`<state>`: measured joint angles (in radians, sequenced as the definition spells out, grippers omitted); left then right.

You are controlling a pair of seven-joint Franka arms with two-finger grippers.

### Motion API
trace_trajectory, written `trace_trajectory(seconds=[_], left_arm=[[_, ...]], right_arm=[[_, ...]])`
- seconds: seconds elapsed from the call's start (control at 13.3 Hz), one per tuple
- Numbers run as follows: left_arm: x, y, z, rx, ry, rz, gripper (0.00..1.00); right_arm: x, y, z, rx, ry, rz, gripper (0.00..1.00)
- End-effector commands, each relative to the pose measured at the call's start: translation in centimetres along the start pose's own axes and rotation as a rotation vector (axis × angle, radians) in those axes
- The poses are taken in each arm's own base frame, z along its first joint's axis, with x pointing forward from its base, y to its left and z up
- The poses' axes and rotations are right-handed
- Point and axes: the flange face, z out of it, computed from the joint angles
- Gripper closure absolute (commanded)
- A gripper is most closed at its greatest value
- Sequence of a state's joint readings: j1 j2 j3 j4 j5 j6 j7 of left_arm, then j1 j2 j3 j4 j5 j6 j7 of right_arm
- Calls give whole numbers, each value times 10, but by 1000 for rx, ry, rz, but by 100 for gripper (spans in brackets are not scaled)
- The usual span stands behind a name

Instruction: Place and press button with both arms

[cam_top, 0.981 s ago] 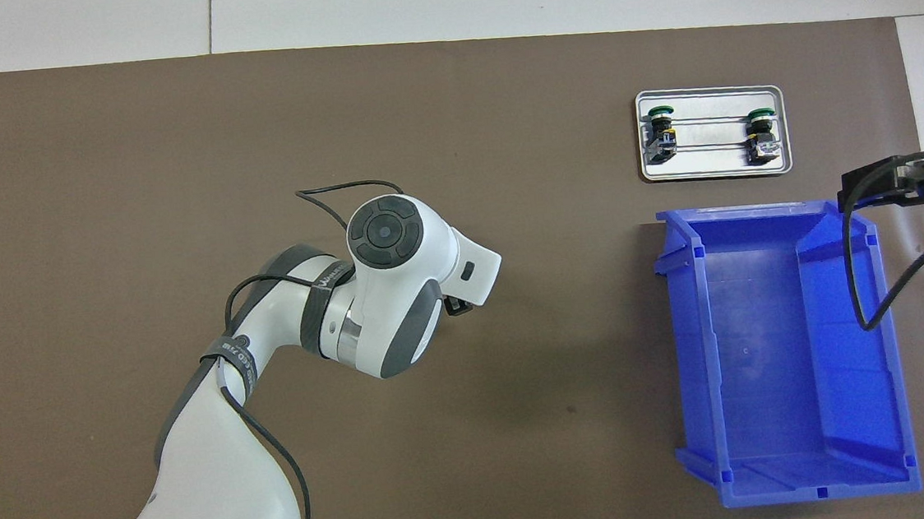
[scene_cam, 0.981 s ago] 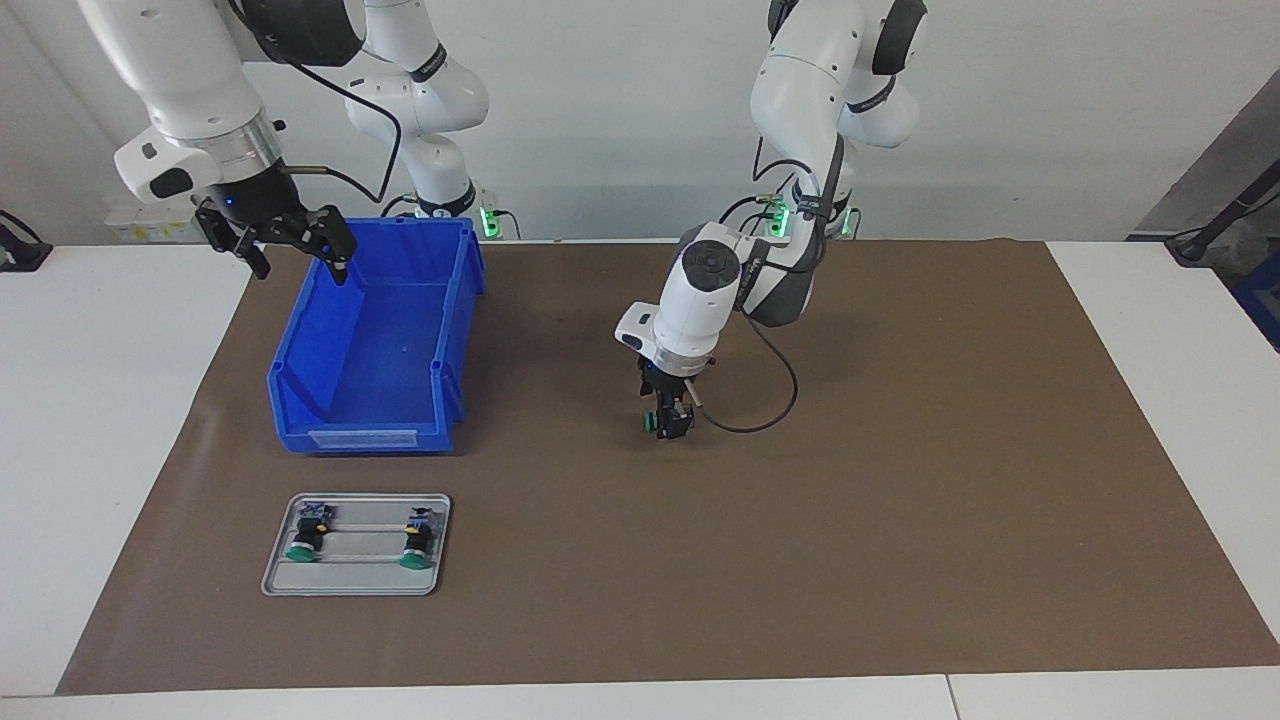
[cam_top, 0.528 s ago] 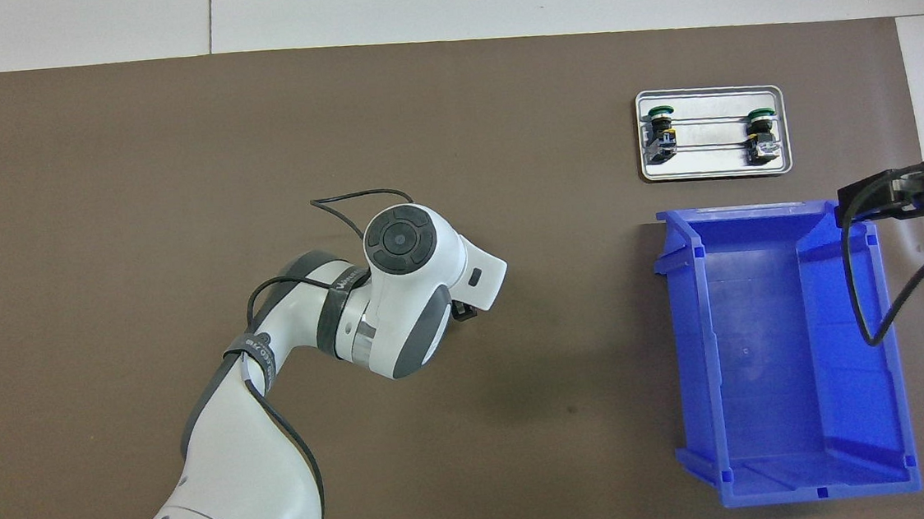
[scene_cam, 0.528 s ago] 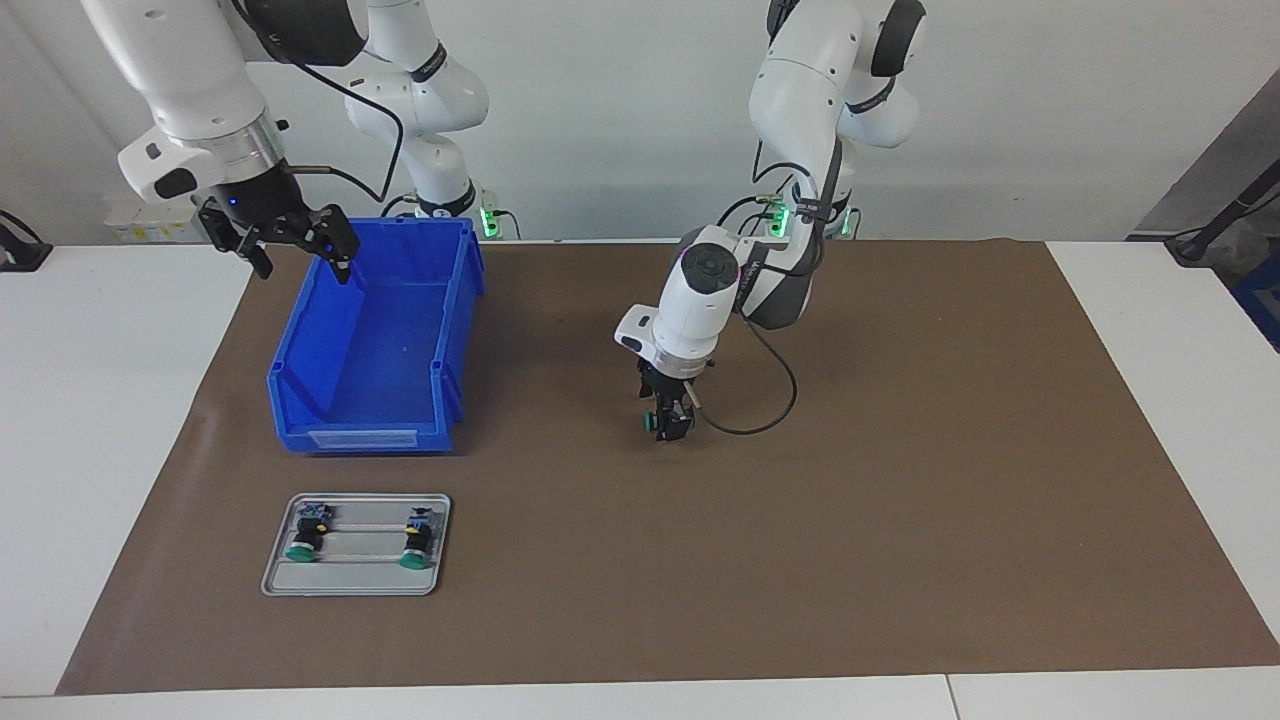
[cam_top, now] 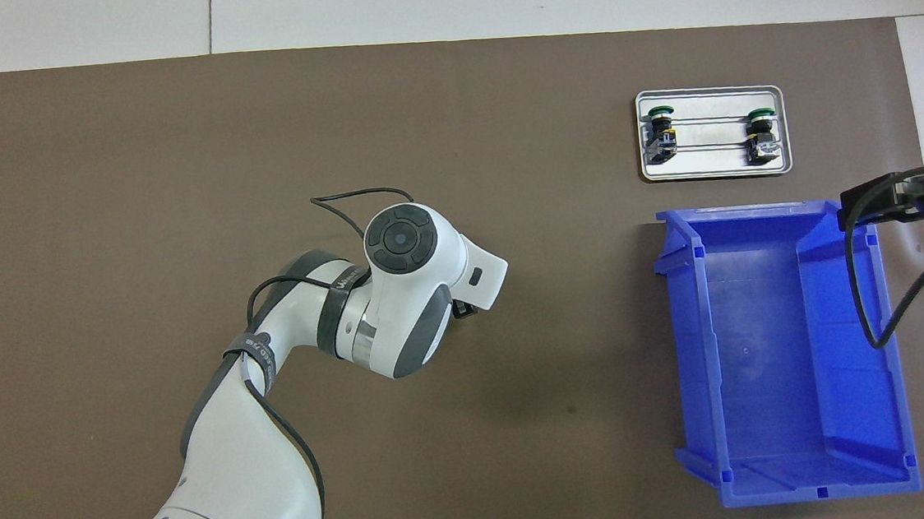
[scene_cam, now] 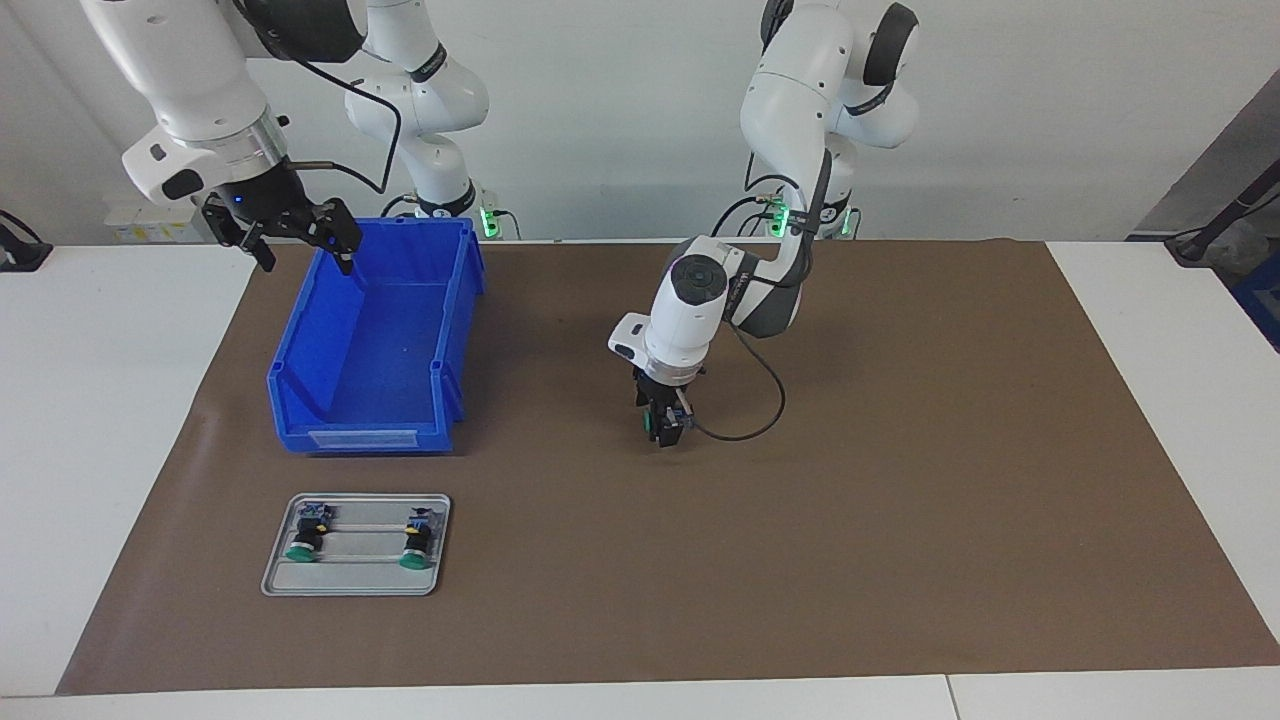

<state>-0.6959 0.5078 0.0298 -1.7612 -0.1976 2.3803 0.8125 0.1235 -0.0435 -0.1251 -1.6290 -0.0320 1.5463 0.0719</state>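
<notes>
My left gripper (scene_cam: 663,432) hangs low over the middle of the brown mat and is closing on the button (scene_cam: 653,428). The green cap pokes out sideways between the fingers. In the overhead view the left arm's white wrist covers the gripper and the button; only a black bit (cam_top: 462,309) shows. My right gripper (scene_cam: 298,243) is open and empty, raised over the blue bin's (scene_cam: 455,330) corner at the right arm's end. It also shows in the overhead view (cam_top: 890,199).
A grey tray (scene_cam: 360,572) lies on the mat, farther from the robots than the bin, with two green-capped twin buttons (scene_cam: 303,540) (scene_cam: 414,543) lying on it. The tray (cam_top: 714,161) and the bin (cam_top: 687,341), which looks empty, show in the overhead view too.
My left gripper has turned at the wrist and sunk a little toward the mat around the button. My right gripper has barely moved over the bin's corner.
</notes>
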Motion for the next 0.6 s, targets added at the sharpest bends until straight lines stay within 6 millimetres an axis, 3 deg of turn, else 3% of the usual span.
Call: trace_trajectory(seconds=[0.0,0.23,0.38,0.53], left_arm=[[-6,-7,7,3,-5,-6,67],[-6,-7,7,4,-6,-6,74],[-7,-8,7,6,-5,-6,85],[-9,-14,6,18,13,-16,90]], right_arm=[[-4,-2,-4,14,0,-25,0],[-4,-2,-4,14,0,-25,0],[-4,-2,-4,14,0,-25,0],[-4,-2,-4,14,0,-25,0]])
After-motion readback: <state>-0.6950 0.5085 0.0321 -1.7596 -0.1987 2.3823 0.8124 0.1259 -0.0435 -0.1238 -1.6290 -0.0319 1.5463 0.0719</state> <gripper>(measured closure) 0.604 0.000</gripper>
